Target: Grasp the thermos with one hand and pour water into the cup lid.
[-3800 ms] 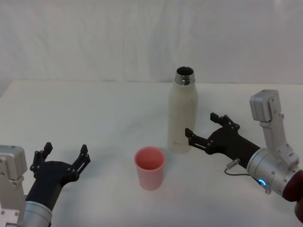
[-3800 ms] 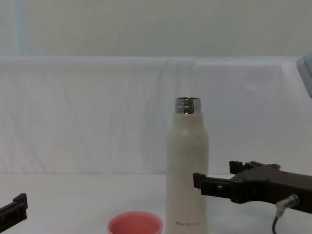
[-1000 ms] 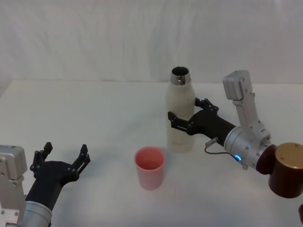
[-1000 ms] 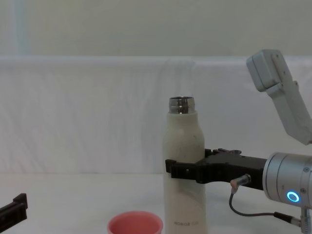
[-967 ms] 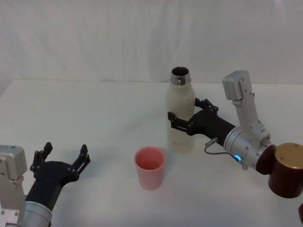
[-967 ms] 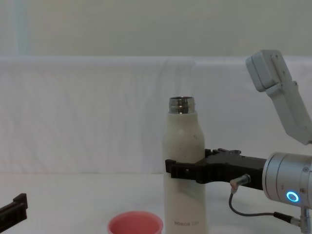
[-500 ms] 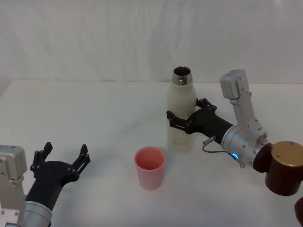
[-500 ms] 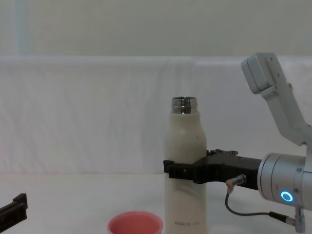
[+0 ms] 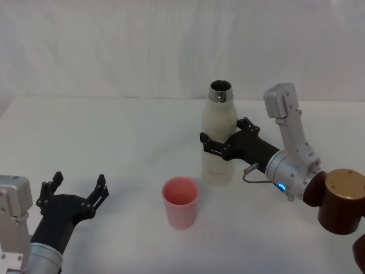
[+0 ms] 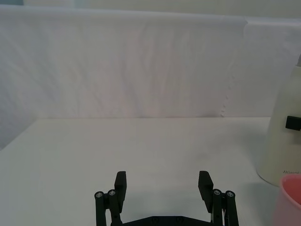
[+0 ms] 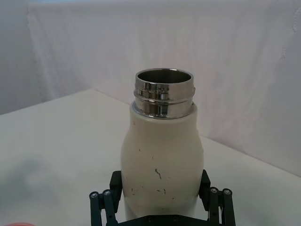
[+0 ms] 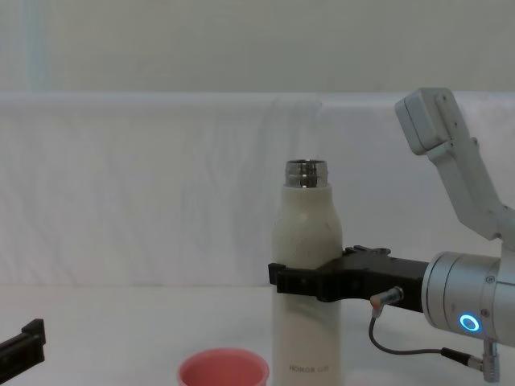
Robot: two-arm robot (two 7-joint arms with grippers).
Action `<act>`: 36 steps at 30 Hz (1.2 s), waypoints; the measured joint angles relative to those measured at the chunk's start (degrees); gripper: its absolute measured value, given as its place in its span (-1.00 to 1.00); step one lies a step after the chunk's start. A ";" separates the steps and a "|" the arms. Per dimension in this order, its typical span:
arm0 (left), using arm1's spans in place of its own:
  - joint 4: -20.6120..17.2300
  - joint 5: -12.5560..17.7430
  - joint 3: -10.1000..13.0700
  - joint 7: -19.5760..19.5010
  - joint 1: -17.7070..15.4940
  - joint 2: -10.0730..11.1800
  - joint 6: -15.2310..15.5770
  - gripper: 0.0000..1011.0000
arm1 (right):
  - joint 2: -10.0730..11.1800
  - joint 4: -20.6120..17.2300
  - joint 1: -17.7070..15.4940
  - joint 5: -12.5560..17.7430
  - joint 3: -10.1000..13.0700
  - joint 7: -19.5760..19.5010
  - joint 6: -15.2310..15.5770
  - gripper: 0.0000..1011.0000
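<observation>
White cloth hangs across the whole background, and a plain white desk (image 9: 114,148) spreads out in front of it. Right of centre in the head view stands the tall cream-white thermos (image 9: 219,134), upright, its shiny steel threaded neck open at the top, small grey lettering low on its body. Around its middle sits the right hand (image 9: 223,141), the black two-fingered one on the silver-grey cylindrical arm with the blue glowing ring (image 9: 282,185). It reaches in from the right of the frame, and its fingers (image 9: 212,146) stand open around the bottle's sides, one on the near side, one behind. From the chest view the same hand runs level across the thermos (image 12: 306,273), roughly halfway up, with its open fingers round it. The right wrist view looks straight up the bottle (image 11: 162,155) from between the two fingers (image 11: 99,203), which stand open at its flanks; the steel mouth gapes open.

Below and left of the thermos, near the centre of the head view, stands the small round pink-red cup lid (image 9: 180,202), upright, mouth up, close to the bottle but apart from it.

Down in the lower left corner of the head view the left hand (image 9: 74,191) rests low over the desk, fingers spread wide, grasping nothing, well apart from the cup lid and the thermos.
</observation>
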 joint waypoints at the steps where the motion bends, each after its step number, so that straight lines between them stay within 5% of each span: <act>1: 0.00 0.00 0.00 0.00 0.00 0.00 0.00 0.98 | 0.01 -0.01 -0.01 0.00 0.00 0.00 0.00 0.98; 28: 0.00 0.00 0.00 0.00 0.00 0.00 0.00 0.98 | 0.11 -0.21 -0.11 0.03 0.00 0.01 0.05 0.89; 36: 0.00 0.00 0.00 0.00 0.00 0.00 0.00 0.98 | 0.99 -3.53 -1.56 -0.95 0.35 -1.04 0.50 0.89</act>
